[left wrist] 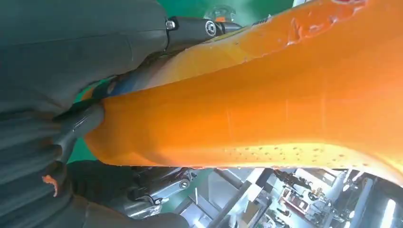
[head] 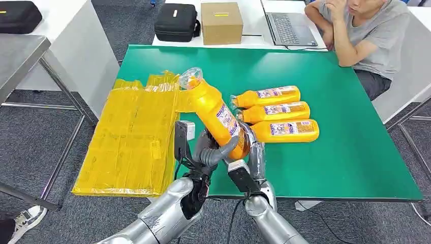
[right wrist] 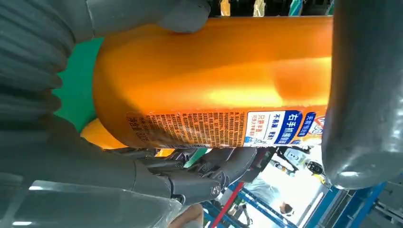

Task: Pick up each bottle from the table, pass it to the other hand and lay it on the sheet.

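Above the near edge of the green table (head: 356, 152) I have one orange bottle (head: 216, 112) lifted and tilted, its clear cap pointing up and away toward the yellow sheet (head: 132, 147), with both hands around its lower body. My left hand (head: 206, 152) is open at the base from the sheet side, thumb and fingers (left wrist: 76, 123) not closed on the plastic; my right hand (head: 254, 152) closes on it from the other side, its thumb (right wrist: 180, 14) and fingers lying around the labelled wall. I read this as the middle of the handover, with my right hand gripping and my left open at the bottle. Which hand carries most of the weight, I cannot tell. Three more bottles (head: 277, 109) lie side by side on the table just beyond my right hand, caps to the left, near enough that a careless swing could knock them. The sheet sits at the table's left edge, with nothing lying between it and the bottle. A person (head: 366, 35) sits at the far right corner beside a laptop (head: 292, 25), well apart from my arms.
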`<state>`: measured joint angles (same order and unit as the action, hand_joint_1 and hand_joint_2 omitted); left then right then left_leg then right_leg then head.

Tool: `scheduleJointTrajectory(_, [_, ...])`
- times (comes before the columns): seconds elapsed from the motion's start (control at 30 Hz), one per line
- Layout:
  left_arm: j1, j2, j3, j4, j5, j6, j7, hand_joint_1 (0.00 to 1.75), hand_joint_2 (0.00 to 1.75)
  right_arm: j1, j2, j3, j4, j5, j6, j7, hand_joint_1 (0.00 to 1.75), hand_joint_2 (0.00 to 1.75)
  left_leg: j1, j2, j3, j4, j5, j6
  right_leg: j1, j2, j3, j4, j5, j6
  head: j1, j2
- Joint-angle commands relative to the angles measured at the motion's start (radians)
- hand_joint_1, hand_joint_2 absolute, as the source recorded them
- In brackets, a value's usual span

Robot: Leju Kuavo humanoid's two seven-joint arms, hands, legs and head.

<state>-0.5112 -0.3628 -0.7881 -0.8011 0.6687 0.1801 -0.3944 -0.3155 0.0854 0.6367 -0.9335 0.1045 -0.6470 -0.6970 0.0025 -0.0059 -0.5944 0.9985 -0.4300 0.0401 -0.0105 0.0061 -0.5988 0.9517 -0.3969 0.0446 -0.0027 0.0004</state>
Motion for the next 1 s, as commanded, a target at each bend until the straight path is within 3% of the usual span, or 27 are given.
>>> scheduleJointTrajectory(0.03, [-0.061, 0.014, -0.084, 0.049, -0.005, -0.011, 0.009, 0.00, 1.75, -0.048, 0.020, 0.072, 0.077, 0.007, 0.031, -0.001, 1.75, 1.75, 0.000, 0.001, 0.002, 0.000, -0.001, -0.001, 0.000, 0.001, 0.002, 0.000, -0.001, -0.001, 0.000, 0.000])
scheduleJointTrajectory(0.77, [-0.085, 0.014, -0.037, 0.121, -0.028, 0.038, -0.048, 0.00, 1.75, -0.056, 0.002, 0.141, 0.054, 0.004, 0.008, -0.001, 1.75, 1.75, 0.000, 0.002, 0.003, 0.000, -0.001, -0.002, 0.000, 0.001, 0.002, 0.001, -0.001, -0.001, 0.000, 0.000])
scheduleJointTrajectory(0.83, [-0.107, 0.023, 0.056, 0.135, -0.093, 0.301, -0.232, 0.00, 1.75, -0.025, 0.007, 0.155, 0.065, 0.017, -0.032, -0.001, 1.75, 1.75, 0.000, 0.002, 0.004, 0.000, -0.002, -0.002, 0.000, 0.001, 0.003, 0.001, -0.002, -0.002, 0.000, 0.000])
scheduleJointTrajectory(1.0, [-0.132, 0.042, 0.133, 0.175, -0.106, 0.297, -0.247, 0.00, 1.75, 0.017, -0.007, 0.129, 0.048, 0.021, -0.051, -0.001, 1.75, 1.75, 0.000, 0.002, 0.005, -0.001, -0.001, -0.002, 0.001, 0.001, 0.003, 0.000, -0.001, -0.002, 0.000, 0.000])
